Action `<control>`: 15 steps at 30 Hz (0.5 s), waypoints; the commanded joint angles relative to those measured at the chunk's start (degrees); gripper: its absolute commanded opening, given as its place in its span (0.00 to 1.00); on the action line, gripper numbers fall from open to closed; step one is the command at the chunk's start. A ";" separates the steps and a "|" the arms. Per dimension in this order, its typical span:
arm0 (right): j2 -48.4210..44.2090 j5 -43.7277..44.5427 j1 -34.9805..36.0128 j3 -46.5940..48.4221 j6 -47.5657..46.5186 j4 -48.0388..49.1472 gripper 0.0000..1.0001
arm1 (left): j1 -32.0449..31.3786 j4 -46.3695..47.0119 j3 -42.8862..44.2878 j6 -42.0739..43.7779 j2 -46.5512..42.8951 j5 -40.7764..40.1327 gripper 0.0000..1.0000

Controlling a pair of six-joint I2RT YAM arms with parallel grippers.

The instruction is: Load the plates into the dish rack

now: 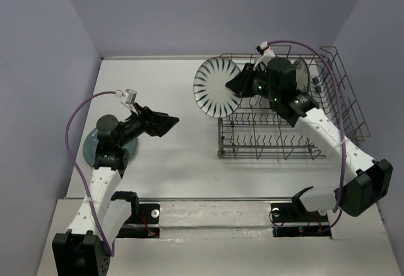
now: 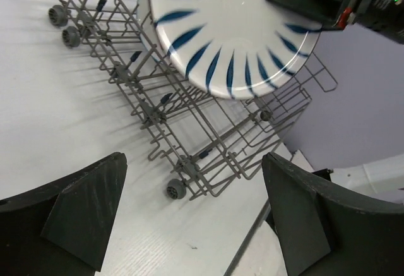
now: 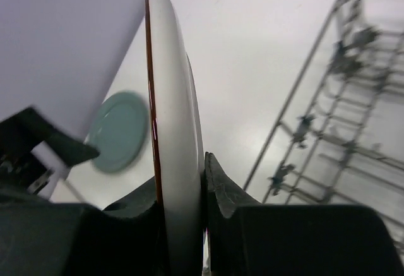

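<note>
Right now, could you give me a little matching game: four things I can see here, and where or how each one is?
1 blue-striped plate
2 teal plate
3 left gripper
4 dish rack

A open, holding nothing
B held on edge by right gripper
C flat on the table
D grey wire basket

Pairs: 1-B, 2-C, 3-A, 4-D
</note>
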 commanded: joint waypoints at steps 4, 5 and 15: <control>2.08 38.98 -1.13 19.53 -13.87 -9.16 0.07 | -2.82 -10.96 5.54 10.39 -2.17 -6.47 0.99; 2.96 41.12 -1.13 20.51 -14.94 -9.17 0.07 | -3.00 -11.14 5.54 10.49 -2.17 -6.56 0.99; 15.53 49.84 -1.13 32.12 -21.36 -12.59 0.07 | -4.31 -11.58 5.63 10.66 -2.08 -6.65 0.99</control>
